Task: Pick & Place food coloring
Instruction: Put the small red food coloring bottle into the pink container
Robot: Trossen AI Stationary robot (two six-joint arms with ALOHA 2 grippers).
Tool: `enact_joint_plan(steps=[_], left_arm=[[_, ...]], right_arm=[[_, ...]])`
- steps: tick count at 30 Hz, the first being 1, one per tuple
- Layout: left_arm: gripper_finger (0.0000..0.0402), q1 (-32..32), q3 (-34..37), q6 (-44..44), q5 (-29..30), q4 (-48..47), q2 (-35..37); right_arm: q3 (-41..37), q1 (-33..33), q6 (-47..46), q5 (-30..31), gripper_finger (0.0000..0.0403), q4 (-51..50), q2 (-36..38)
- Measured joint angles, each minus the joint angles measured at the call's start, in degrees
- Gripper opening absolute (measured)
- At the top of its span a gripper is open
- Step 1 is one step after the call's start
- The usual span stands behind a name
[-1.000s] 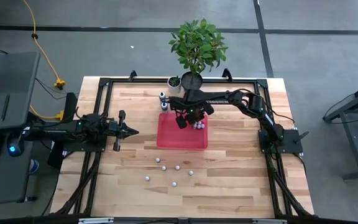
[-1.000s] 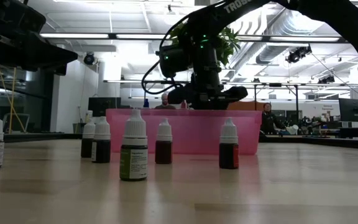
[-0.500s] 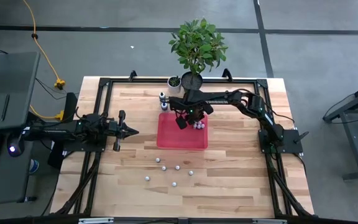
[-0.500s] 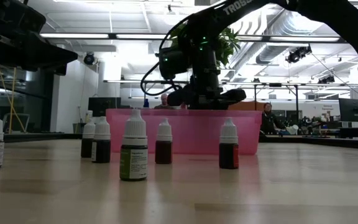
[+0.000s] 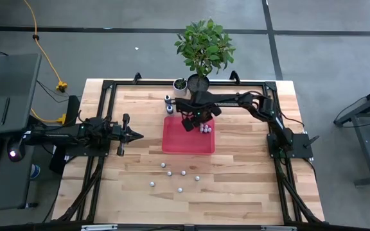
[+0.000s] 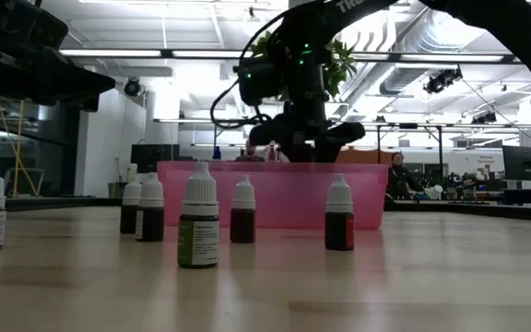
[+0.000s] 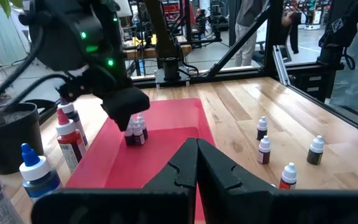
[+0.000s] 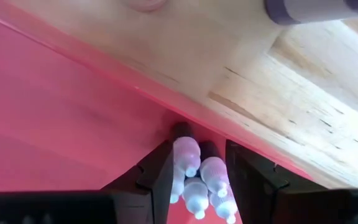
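1. High view: the shallow red plastic tray [image 5: 186,138] lies mid-table on the pale wooden table [image 5: 236,186]. A cluster of tiny white-capped food coloring bottles [image 5: 205,129] stands upright in the tray's corner nearest the plant, caps up. The right gripper [image 5: 193,120] hangs over that corner. Six loose tiny bottles [image 5: 175,174] stand on the bare wood. The left gripper [image 5: 132,135] waits well apart from the tray, fingers together.
2. Low view: the loose bottles stand upright, long axes vertical; the tray wall hides the cluster.
3. Left wrist view: the cluster shows in the tray below the right arm's head.
4. Right wrist view: its fingers [image 8: 157,171] stand parted with the cluster between them, gripping nothing.
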State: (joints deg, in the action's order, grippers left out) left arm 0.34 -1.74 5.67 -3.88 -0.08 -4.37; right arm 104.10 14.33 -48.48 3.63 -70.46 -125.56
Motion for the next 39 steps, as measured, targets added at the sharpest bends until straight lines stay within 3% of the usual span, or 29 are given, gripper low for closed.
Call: enact_joint_plan(steps=[20, 28, 39], left_arm=[[0.0, 0.01, 0.0, 0.02, 0.0, 0.0, 0.0], [0.0, 0.0, 0.0, 0.0, 0.02, 0.0, -0.01], [0.0, 0.01, 0.0, 0.0, 0.0, 0.0, -0.01]], right_arm=[[0.05, -4.38, 1.52, 2.84, 0.0136, -1.72, 9.92], [0.1, -12.06, 5.38, 11.68, 0.0136, -1.38, 14.44], [0.1, -19.69, 18.51, 0.36, 0.0136, 0.81, 15.21]])
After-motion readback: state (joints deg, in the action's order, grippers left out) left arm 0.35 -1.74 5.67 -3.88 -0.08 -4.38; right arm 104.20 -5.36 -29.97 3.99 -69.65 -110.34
